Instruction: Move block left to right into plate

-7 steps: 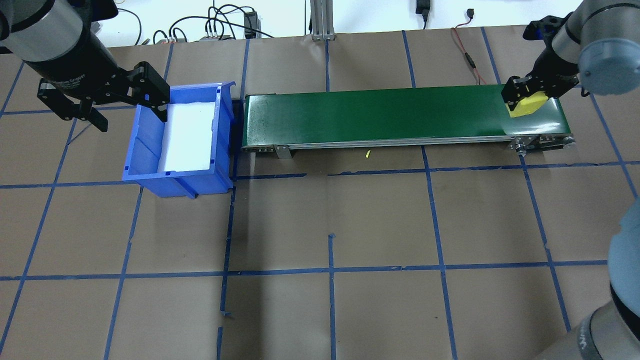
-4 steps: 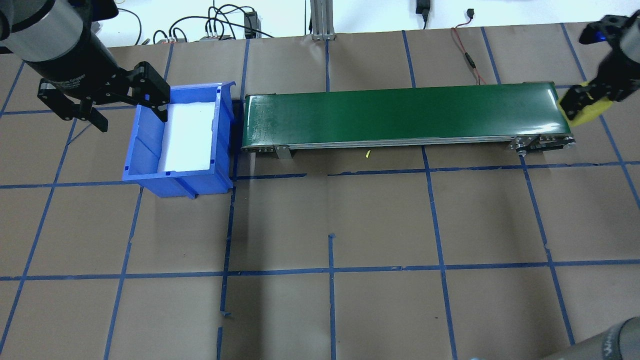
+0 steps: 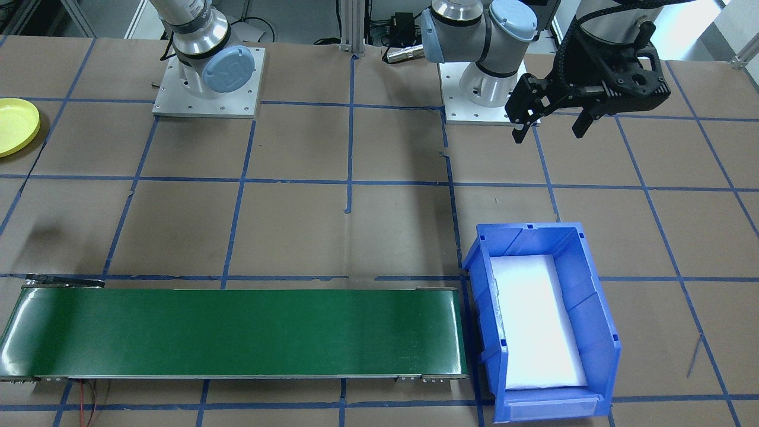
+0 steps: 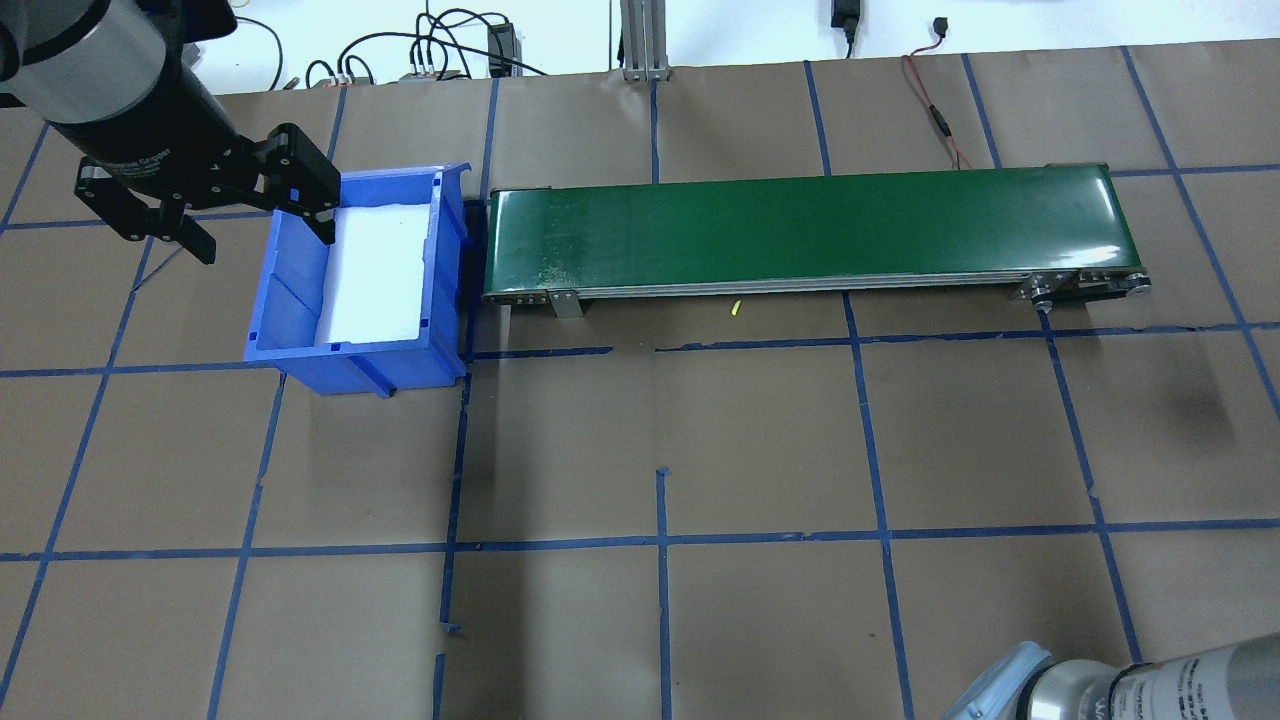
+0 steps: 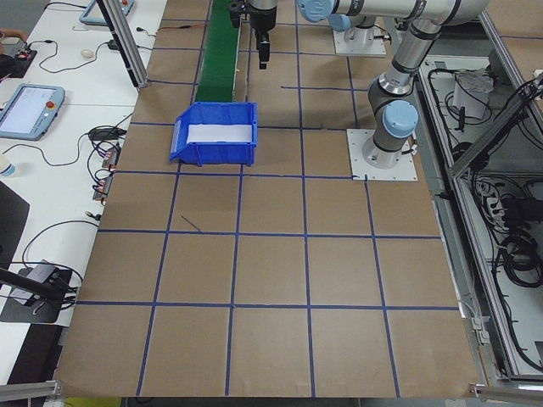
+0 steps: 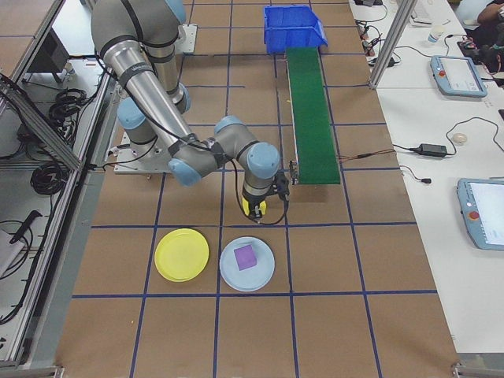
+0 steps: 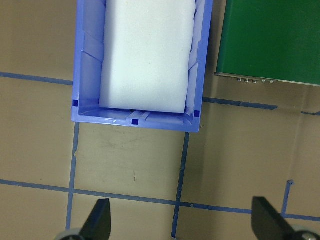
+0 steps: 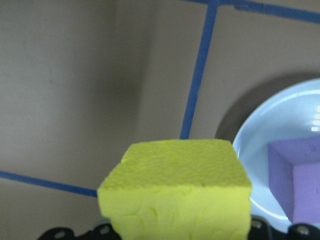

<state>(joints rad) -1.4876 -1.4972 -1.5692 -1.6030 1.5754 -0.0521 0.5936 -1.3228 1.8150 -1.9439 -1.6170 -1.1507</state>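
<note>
Right gripper [image 6: 254, 209] carried one yellow block [image 8: 175, 192] toward two plates.

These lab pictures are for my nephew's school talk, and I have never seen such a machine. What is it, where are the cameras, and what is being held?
Two robot arms stand at a paper-covered table. Fixed cameras look from above, from the front and from both ends; one camera rides on each wrist. On the table lie a green conveyor belt, a blue bin, a yellow plate and a pale blue plate with a purple block. The right gripper holds a yellow block near the plates. The left gripper hangs open and holds nothing.
</note>
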